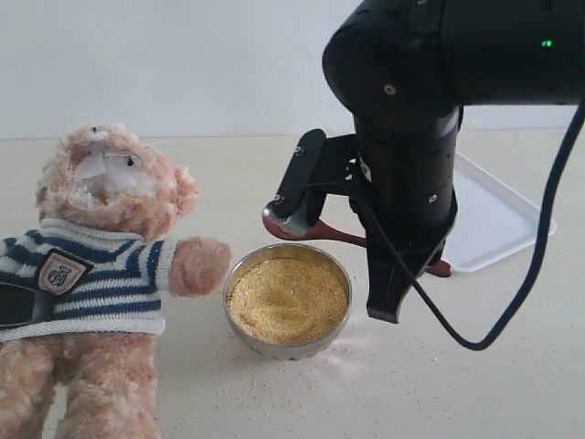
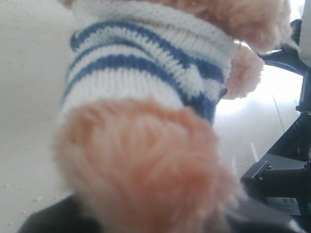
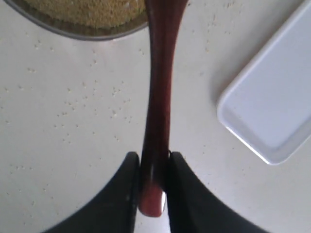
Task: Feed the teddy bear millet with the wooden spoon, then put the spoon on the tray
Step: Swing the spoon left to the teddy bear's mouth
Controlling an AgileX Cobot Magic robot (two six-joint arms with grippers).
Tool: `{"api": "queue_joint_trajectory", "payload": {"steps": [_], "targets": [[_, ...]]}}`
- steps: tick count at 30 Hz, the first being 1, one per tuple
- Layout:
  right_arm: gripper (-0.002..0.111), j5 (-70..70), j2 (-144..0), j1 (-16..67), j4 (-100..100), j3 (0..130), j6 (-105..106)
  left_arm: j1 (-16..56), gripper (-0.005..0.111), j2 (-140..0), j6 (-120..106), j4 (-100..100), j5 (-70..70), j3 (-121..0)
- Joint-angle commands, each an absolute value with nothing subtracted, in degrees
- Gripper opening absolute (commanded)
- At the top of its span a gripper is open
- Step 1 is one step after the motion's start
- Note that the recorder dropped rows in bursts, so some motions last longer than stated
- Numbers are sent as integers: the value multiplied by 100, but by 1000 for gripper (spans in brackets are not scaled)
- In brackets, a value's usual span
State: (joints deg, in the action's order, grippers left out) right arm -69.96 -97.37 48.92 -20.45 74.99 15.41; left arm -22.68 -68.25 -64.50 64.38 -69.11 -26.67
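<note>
Exterior: one teddy bear (image 1: 101, 265) in a striped sweater is left of one steel bowl (image 1: 230, 285) full of millet (image 1: 288, 300), with loose grains around. The black right arm (image 1: 411, 137) hides part of the one white tray (image 1: 498, 224). One glossy dark-red wooden spoon (image 1: 322, 230) hangs by the bowl's far rim.

Left wrist: the bear fills the view. The left pincer (image 2: 43, 221) is a dark blur, so I cannot tell whether it is open or closed.

Right wrist: the right pincer (image 3: 154, 162) clamps the spoon's handle near its end.

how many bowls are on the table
1. The steel bowl of millet sits beside the teddy bear's outstretched paw, left of the tray. The right arm hides some table.
</note>
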Motion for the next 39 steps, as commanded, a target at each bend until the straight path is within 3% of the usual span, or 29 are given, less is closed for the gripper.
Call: {"api": "queue_joint_trajectory", "payload": {"steps": [1, 39], "targets": [[0, -6996, -9649, 5159, -2167, 7834, 1595, -2281, 5, -6770, -6469, 6571, -6996, -2654], [0, -6996, -10552, 6251, -2497, 9911, 1891, -2281, 5, -6770, -6469, 6571, -6996, -2654]]}}
